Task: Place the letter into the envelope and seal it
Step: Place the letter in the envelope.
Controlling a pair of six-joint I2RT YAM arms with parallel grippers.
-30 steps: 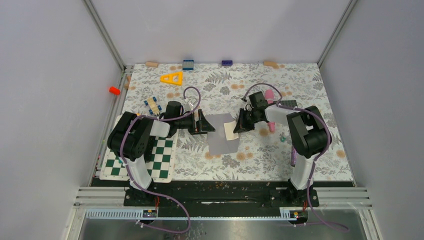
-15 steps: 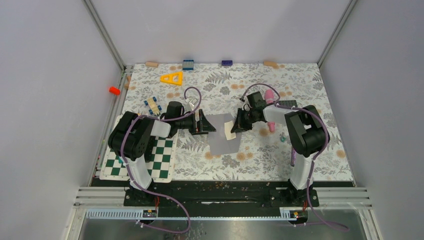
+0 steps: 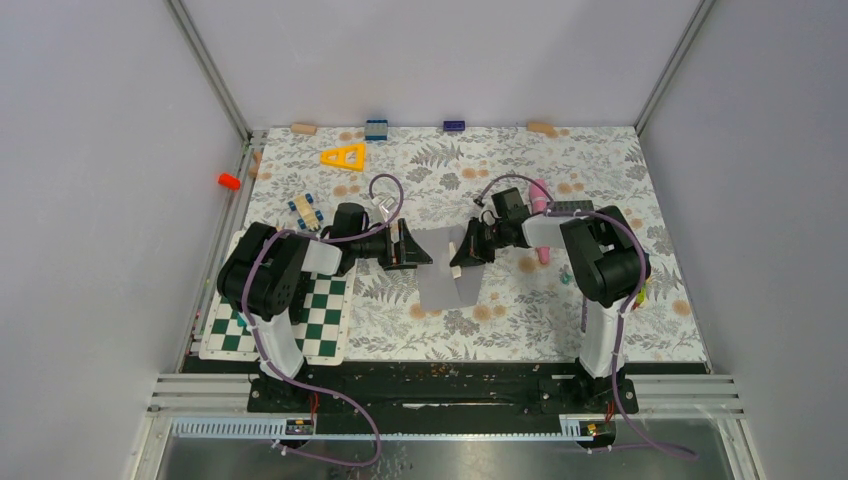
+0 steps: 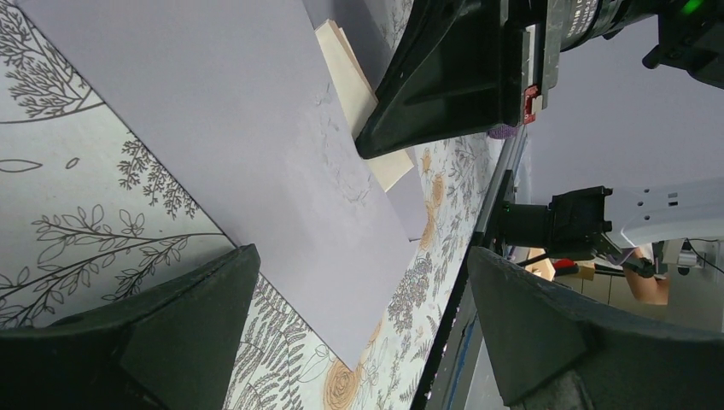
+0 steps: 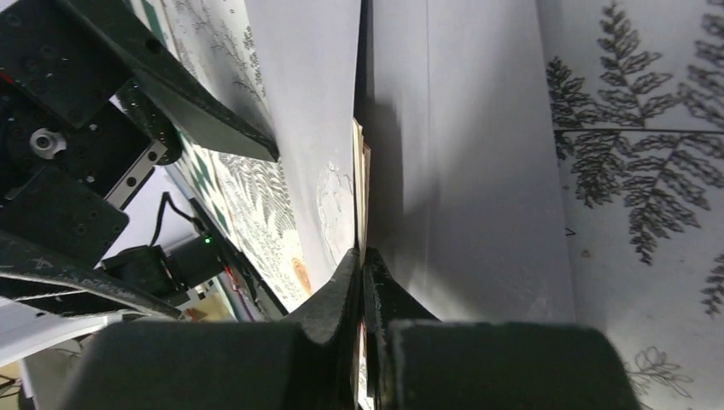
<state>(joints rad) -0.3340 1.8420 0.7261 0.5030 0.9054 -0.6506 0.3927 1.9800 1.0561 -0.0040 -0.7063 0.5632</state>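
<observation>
The grey envelope (image 3: 440,285) lies flat mid-table; it also shows in the left wrist view (image 4: 256,128). The tan letter (image 4: 350,77) sticks partly out of its open side. My right gripper (image 3: 462,255) is shut on the letter's edge (image 5: 362,171), between the envelope's body (image 5: 307,85) and its flap (image 5: 461,128). In the right wrist view the gripper (image 5: 363,256) has its jaws pressed together on the sheet. My left gripper (image 3: 420,250) is open at the envelope's left edge. In its own view (image 4: 359,342) its fingers are spread wide and hold nothing.
A chessboard mat (image 3: 300,320) lies near the left arm's base. A yellow triangle (image 3: 343,156), an orange cone (image 3: 229,181), blue blocks (image 3: 376,129) and wooden blocks (image 3: 303,128) sit at the back. A pink piece (image 3: 540,190) and a dark studded plate (image 3: 575,208) are by the right arm.
My right gripper has moved left with the letter, pushing it further into the envelope, so less tan shows. The left gripper has stayed put.
</observation>
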